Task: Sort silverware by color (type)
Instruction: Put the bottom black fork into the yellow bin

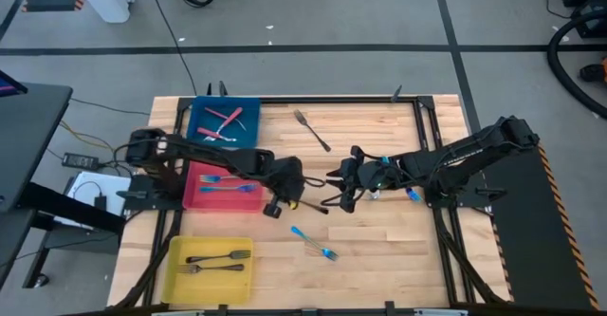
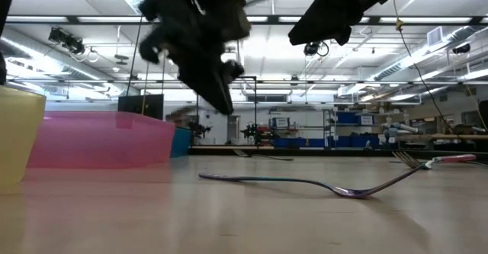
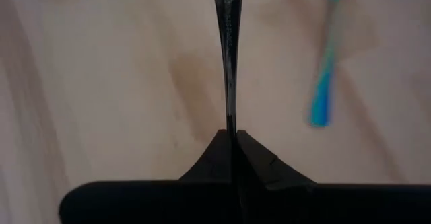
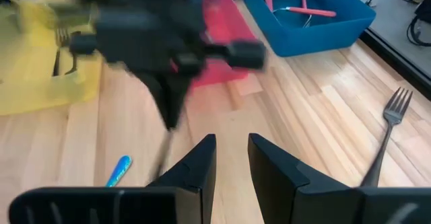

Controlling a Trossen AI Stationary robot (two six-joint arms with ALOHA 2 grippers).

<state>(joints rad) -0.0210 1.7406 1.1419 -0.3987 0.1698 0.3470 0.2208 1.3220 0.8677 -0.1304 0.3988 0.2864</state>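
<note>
holding a dark metal fork [image 3: 227, 49] tight in our left gripper [image 3: 232, 138], we lift it so it can go to the yellow bin [image 1: 211, 264] with its dark twins. our right gripper [image 4: 232, 150] waits just beside, fingers apart, empty. a blue-handled fork [image 1: 313, 242] lies nearby; farther off, another dark fork [image 1: 311, 130].

Blue bin [image 1: 248, 107], pink bin [image 1: 194, 198], yellow bin [image 1: 175, 280]; blue-handled fork [image 1: 314, 243].
</note>
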